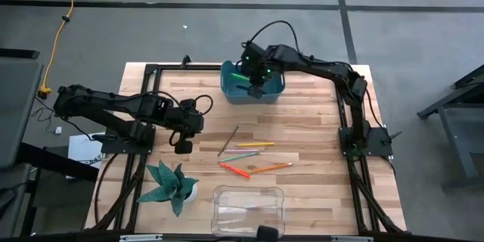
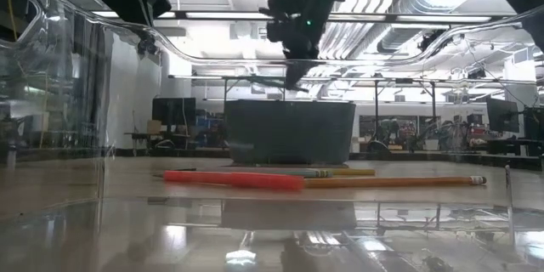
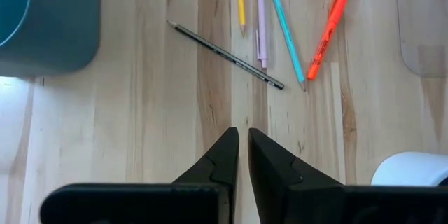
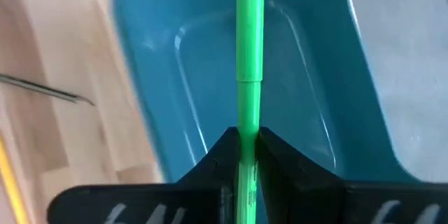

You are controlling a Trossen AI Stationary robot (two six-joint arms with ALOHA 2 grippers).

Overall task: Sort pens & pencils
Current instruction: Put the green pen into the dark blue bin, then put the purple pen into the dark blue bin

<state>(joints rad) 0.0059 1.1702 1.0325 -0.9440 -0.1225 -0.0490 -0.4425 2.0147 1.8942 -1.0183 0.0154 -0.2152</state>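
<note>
Across the pale wooden bench (image 1: 318, 121), the right claw (image 4: 246, 143) hung over the blue plastic bin (image 4: 294, 63) gripping the bright green pen (image 4: 249, 35), judged ready for release inside, while the left claw (image 3: 243, 140) waited clenched and empty.

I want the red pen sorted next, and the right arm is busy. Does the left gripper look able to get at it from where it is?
Probably yes. The left gripper hangs shut and empty beside the pile, and the red pen lies on bare table at the pile's near edge, nothing over it.
</note>
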